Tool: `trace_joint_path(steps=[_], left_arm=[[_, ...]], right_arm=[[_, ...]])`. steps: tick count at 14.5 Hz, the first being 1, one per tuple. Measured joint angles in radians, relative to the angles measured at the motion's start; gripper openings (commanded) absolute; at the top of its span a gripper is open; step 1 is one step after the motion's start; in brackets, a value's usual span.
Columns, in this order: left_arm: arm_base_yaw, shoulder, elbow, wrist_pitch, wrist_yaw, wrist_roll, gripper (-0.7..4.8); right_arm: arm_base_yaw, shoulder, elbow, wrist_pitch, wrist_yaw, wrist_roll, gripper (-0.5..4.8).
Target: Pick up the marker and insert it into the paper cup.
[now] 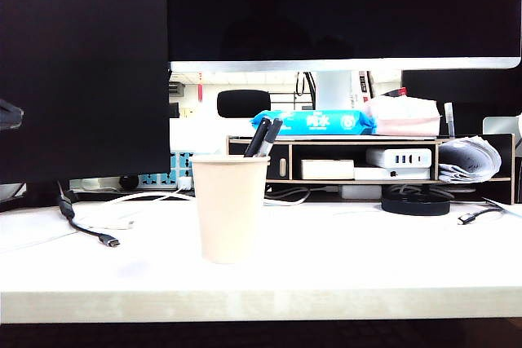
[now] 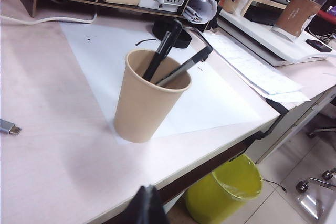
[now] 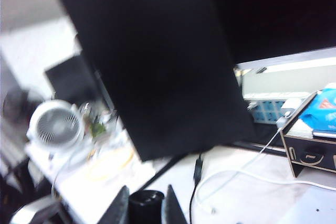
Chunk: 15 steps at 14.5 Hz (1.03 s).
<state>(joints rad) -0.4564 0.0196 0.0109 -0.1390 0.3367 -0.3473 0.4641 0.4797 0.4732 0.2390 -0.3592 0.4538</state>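
The marker showed nowhere in the exterior view, nor did either gripper; the paper cup stood mid-table, two slim pens leaning toward one o'clock; a blue packet bore unreadable print; left wrist view: the left gripper, seemingly pinched together and empty, faced the cup; right wrist view, blurred: the right gripper clamped the marker end-on, label hidden, cup unseen.

1 paper cup, 2 slim pens in it, 1 marker, 1 yellow bin, 1 fan.
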Motion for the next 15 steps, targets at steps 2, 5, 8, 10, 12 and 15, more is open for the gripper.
trace_joint_path(steps=[2,5,8,10,12,15], left_arm=[[0.000,0.000,0.000,0.000,0.000,0.000,-0.05],[0.000,0.000,0.000,0.000,0.000,0.000,-0.05],[0.000,0.000,0.000,0.000,0.000,0.000,-0.04],[0.000,0.000,0.000,0.000,0.000,0.000,-0.04],[0.000,0.000,0.000,0.000,0.000,0.000,-0.05],[0.000,0.000,0.000,0.000,0.000,0.000,-0.05]], right_arm=[[0.000,0.107,-0.055,0.174,0.017,0.018,-0.01],[0.056,0.536,-0.050,0.649,0.017,0.031,-0.01],[0.145,0.889,0.001,1.028,0.027,0.043,-0.01],[0.210,1.009,0.084,1.105,0.060,-0.012,-0.01],[0.248,1.078,0.147,1.094,0.087,-0.115,-0.01],[0.286,1.082,0.185,0.977,0.208,-0.303,-0.01]])
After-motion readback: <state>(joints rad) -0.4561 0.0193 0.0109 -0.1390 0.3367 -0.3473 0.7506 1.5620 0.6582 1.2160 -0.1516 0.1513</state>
